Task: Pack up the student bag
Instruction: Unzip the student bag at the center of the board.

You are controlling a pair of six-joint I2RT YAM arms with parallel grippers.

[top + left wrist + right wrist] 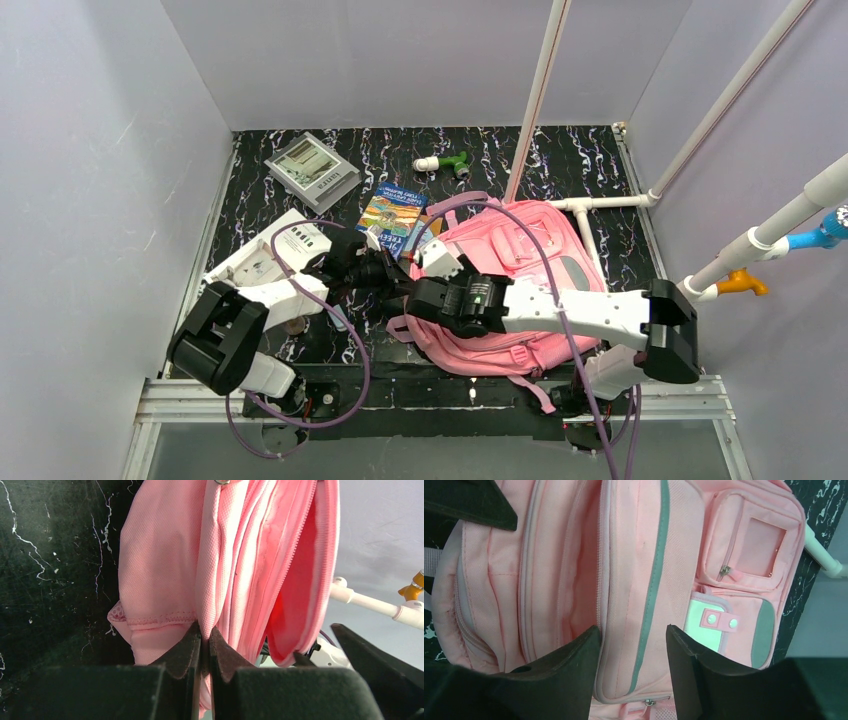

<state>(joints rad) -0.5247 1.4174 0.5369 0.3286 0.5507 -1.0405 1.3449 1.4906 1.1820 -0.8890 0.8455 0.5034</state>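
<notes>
Top external view: on the left of the black marbled table (560, 160) lies a white box (270, 255), with a grey box (312, 170) further back. The left claw (385, 270) reaches to the left edge of the student bag (520, 240), and the left wrist view shows its fingers (187, 647) pressed together on a fold of the pink fabric, with an unzipped compartment gaping just to the right of the pinch. A colourful book (392, 215) lies just beyond that claw, touching the bag's far left corner, and a green and white pipe fitting (445, 163) sits near the far edge. The bag lies flat on the right part of the table, front pockets up. The right claw (425, 292) hangs over the bag's left part. In the right wrist view its jaws stand apart above the front panel, gripping nothing, the grey stripe (651, 580) running between them.
</notes>
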